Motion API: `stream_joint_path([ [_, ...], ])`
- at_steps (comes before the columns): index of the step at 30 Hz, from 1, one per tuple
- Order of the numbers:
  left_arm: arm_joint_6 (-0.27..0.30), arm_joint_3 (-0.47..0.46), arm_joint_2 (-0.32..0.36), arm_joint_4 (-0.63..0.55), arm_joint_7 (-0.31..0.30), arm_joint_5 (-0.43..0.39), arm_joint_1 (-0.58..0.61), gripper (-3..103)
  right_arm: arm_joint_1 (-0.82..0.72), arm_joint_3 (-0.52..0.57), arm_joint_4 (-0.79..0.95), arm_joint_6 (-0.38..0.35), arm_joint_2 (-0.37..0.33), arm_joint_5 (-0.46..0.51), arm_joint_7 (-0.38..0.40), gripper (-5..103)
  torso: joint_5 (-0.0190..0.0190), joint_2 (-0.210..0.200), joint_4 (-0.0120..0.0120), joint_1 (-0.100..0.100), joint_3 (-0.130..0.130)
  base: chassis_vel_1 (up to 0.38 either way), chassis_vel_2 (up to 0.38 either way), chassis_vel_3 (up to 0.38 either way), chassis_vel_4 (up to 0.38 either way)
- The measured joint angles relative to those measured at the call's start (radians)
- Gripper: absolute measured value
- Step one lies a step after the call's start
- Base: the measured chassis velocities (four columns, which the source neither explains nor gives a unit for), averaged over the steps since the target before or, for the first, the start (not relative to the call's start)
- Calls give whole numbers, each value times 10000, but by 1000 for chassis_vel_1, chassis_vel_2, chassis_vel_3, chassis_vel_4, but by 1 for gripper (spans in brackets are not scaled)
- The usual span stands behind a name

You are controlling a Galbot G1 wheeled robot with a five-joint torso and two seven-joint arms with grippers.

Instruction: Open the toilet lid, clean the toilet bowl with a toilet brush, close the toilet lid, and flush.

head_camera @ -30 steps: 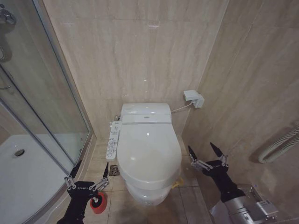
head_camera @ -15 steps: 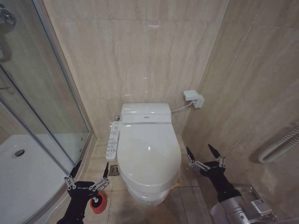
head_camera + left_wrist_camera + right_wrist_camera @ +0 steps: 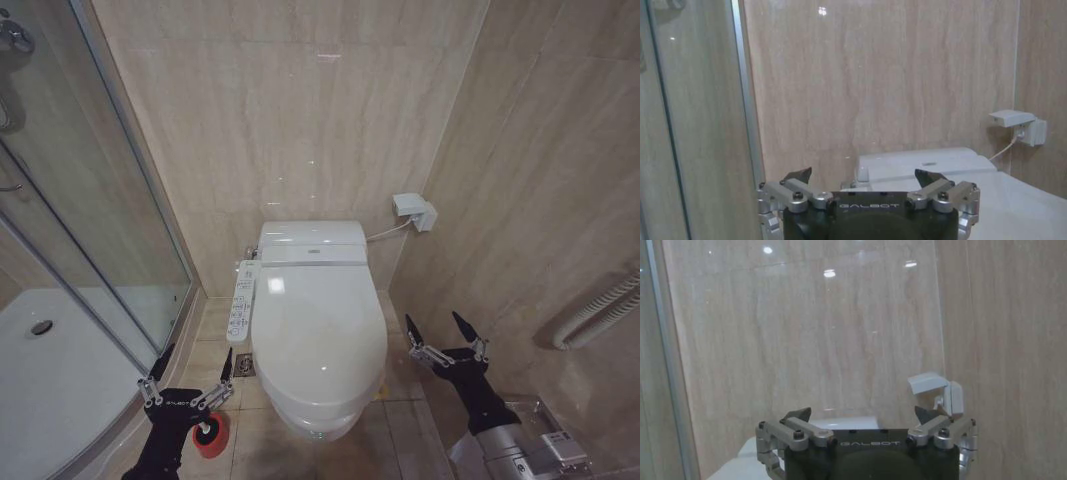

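Observation:
The toilet lid (image 3: pixel 318 340) is a glossy white oval nearly shut over the seat, so the toilet bowl is hidden beneath it. The toilet brush (image 3: pixel 211 436) stands on the floor left of the toilet, its round red holder partly covered by my left arm. My left gripper (image 3: pixel 194 360) hovers open just above that holder, and in the left wrist view my left gripper (image 3: pixel 864 176) faces the back wall. My right gripper (image 3: pixel 435 324) is open and empty to the right of the lid's front, clear of it; it also shows as my right gripper (image 3: pixel 863 416).
A white button panel (image 3: pixel 241 300) runs along the toilet's left side, with a floor drain (image 3: pixel 246 366) below it. The glass shower door (image 3: pixel 100 230) and white shower tray (image 3: pixel 50 390) close off the left. A wall box (image 3: pixel 413 210) and a corrugated hose (image 3: pixel 600 310) are on the right.
My right gripper has shifted very slightly, ending a little lower and to the right. The left gripper and brush have stayed put, but the lid has sunk a little further.

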Motion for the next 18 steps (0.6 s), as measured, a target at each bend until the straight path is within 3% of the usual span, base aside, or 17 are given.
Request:
stream_joint_path([
  [18,0,0,0,0,0,0,0,100,13,8,13,-58,-13,-10,35,100,0,0,0,0,0,0,0,0,0],
])
